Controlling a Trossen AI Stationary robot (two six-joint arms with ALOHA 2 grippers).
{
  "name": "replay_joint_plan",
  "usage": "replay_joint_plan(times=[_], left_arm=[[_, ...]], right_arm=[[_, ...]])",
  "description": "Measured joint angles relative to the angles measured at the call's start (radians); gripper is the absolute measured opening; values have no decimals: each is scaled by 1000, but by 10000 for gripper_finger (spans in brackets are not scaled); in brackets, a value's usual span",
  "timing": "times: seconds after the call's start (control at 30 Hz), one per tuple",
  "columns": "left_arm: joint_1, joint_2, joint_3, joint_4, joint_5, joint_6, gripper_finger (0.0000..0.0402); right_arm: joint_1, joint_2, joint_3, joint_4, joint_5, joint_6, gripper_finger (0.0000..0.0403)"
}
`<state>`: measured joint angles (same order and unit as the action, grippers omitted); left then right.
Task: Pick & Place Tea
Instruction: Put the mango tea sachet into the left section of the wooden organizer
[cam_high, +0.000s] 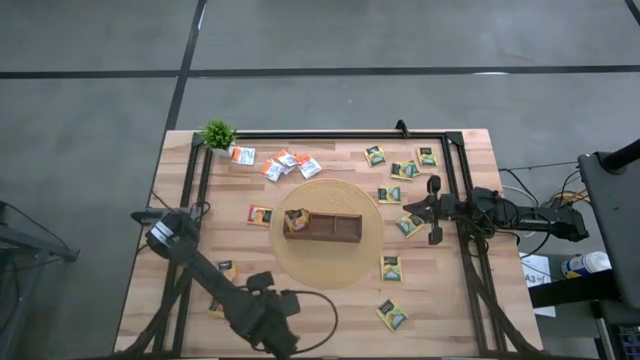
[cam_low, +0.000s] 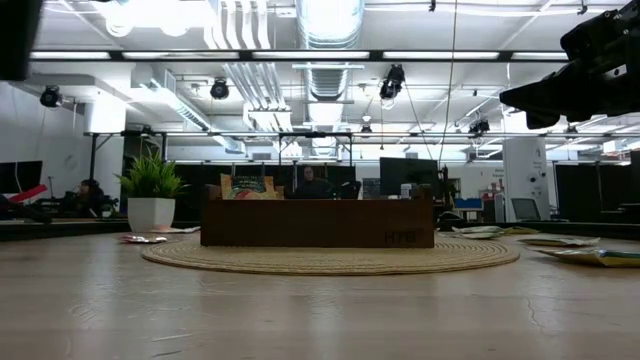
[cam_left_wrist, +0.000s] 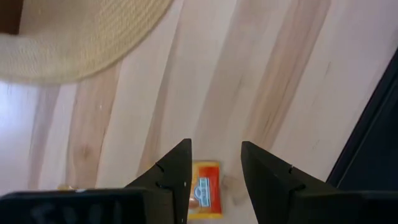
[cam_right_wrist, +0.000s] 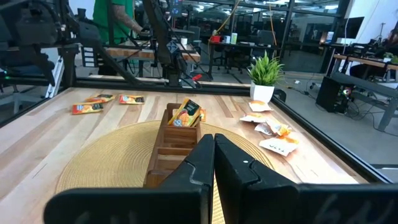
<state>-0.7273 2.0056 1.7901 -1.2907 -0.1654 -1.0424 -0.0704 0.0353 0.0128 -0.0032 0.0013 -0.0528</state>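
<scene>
L gripper (cam_left_wrist: 214, 171) part-open over orange tea sachet (cam_left_wrist: 205, 196).
R gripper (cam_right_wrist: 214, 155) shut, beside woven mat (cam_high: 370, 235).

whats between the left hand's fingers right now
A yellow-orange tea sachet lying flat on the bare wooden table, framed between the open fingers of the left hand; the left wrist view shows it.
</scene>
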Motion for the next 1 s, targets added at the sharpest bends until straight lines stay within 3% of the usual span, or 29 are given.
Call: replay_joint_plan(times=[0.43,1.0], left_arm=[[-82,0,-161,61,79,-152,132],[-84,-8,-399,273,156,-168,132]], right_arm=[[0,0,0,0,0,0,9],[0,0,0,0,0,0,9]])
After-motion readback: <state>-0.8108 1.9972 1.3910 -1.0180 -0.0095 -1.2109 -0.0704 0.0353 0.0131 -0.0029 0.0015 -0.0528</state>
